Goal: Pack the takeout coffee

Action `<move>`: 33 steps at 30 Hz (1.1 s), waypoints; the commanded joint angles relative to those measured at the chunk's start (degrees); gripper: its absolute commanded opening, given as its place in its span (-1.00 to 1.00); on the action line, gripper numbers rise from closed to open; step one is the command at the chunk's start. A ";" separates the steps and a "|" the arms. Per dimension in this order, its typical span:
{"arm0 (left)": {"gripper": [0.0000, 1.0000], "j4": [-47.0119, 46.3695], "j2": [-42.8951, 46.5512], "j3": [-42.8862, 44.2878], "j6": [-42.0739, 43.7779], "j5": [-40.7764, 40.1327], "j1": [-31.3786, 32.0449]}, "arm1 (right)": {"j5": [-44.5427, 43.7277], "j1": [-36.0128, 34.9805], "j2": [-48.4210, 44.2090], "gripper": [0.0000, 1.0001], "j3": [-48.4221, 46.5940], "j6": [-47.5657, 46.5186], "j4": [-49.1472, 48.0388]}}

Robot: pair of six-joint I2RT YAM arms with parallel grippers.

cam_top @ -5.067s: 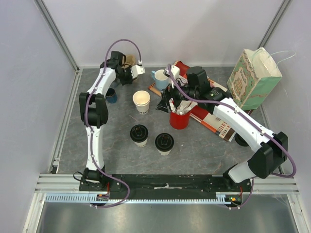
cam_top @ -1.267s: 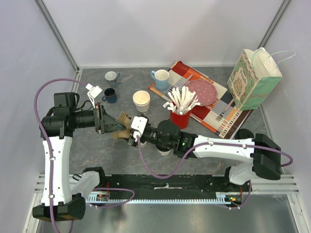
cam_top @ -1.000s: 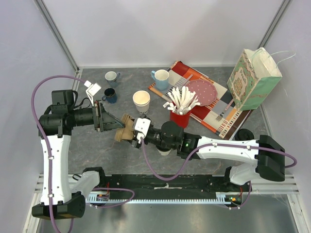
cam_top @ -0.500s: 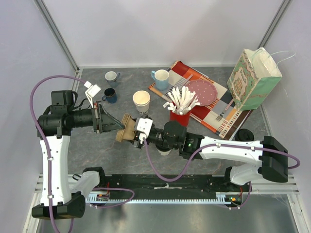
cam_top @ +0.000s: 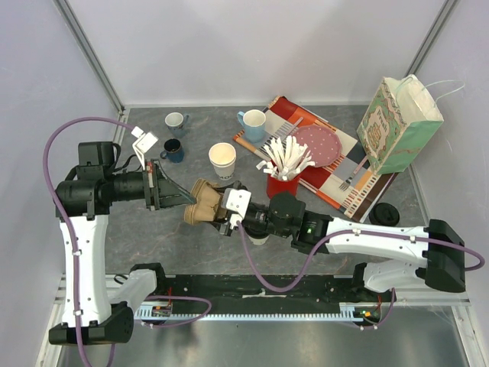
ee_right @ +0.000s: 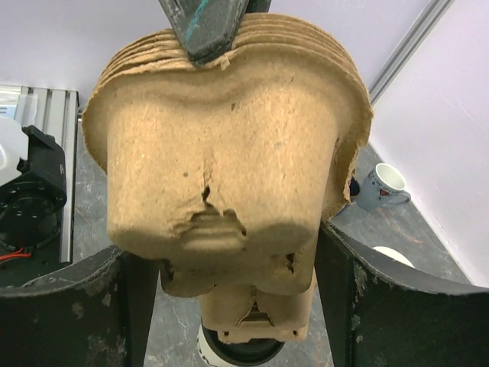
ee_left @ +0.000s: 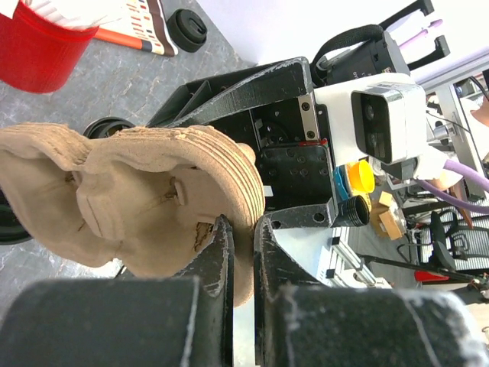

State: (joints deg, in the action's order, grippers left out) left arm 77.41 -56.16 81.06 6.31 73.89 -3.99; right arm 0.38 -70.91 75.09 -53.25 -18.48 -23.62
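Observation:
A stack of brown pulp cup carriers (cam_top: 203,203) hangs above the table between both arms. My left gripper (cam_top: 186,203) is shut on the stack's rim (ee_left: 229,183), its fingers (ee_left: 221,245) pinching the layered edge. From the other side, my right gripper (cam_top: 220,209) is shut on the stack's body (ee_right: 229,153), its fingers (ee_right: 348,290) flanking the sides. One takeout coffee cup with a black lid (ee_right: 233,353) stands below the carriers. A lidless cream cup (cam_top: 222,159) stands further back. Another lidded cup (cam_top: 258,238) peeks out under the right arm.
A red cup of white stirrers (cam_top: 283,182) stands mid-table. Behind are a light blue mug (cam_top: 254,122), a white mug (cam_top: 176,121) and a dark blue mug (cam_top: 173,150). A patterned paper bag (cam_top: 401,126) stands at right, beside a striped mat (cam_top: 336,180). A loose black lid (cam_top: 384,212) lies near it.
My left gripper's jaws have closed on the carrier rim. The right gripper and the stack have shifted slightly to the right.

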 commanded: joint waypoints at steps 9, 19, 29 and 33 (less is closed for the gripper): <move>-0.96 -3.14 -0.18 5.43 -2.44 0.73 -0.23 | 0.32 1.39 -5.30 -0.81 1.40 -0.07 -2.93; -0.95 -5.23 0.00 3.59 -3.22 2.48 -0.23 | 4.18 5.17 -5.93 -0.65 2.99 3.80 -5.92; -0.96 -10.34 0.79 4.20 -9.38 1.97 -0.14 | 3.75 5.00 1.02 0.74 -9.84 9.07 2.07; -0.95 -13.15 0.61 4.20 -11.93 -1.55 -0.23 | 3.49 4.91 -0.12 0.96 -10.55 10.30 5.33</move>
State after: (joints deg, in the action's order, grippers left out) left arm 68.10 -56.49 84.38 0.01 72.03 -4.73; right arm 4.91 -66.13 76.42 -59.86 -11.51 -19.03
